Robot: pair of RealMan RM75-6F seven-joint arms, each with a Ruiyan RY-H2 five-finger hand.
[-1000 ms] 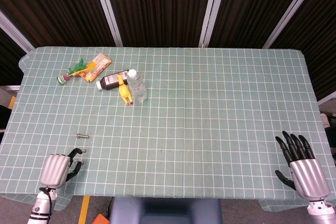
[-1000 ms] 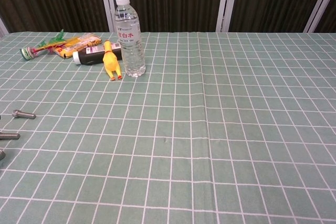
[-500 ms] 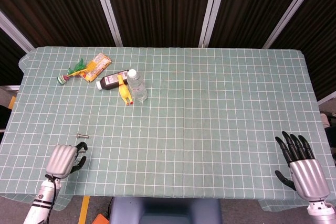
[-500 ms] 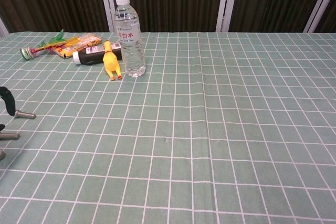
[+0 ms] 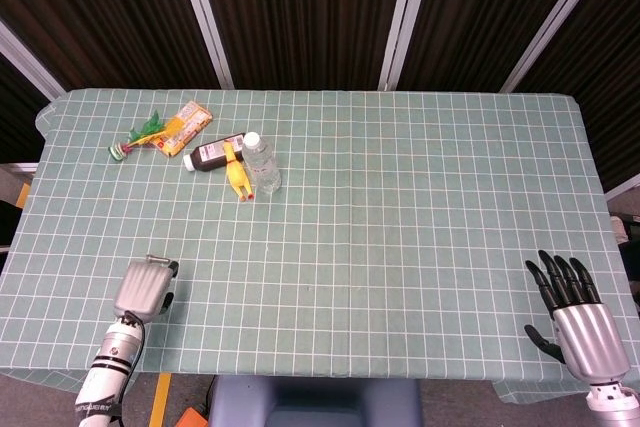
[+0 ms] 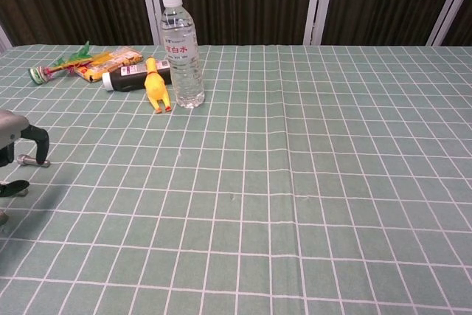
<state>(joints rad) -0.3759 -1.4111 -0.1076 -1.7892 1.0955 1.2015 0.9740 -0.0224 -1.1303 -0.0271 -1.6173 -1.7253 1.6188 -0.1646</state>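
My left robot hand (image 5: 143,287) hovers near the worktop's (image 5: 400,207) front left corner, fingers curled down over a small metal bolt (image 6: 33,160); the head view shows the bolt just beyond the silver back of the hand, and I cannot tell whether it is gripped. The chest view cuts the hand off at the frame edge. My right robot hand (image 5: 572,313) rests spread flat at the front right corner, dark fingers apart on the checked cloth.
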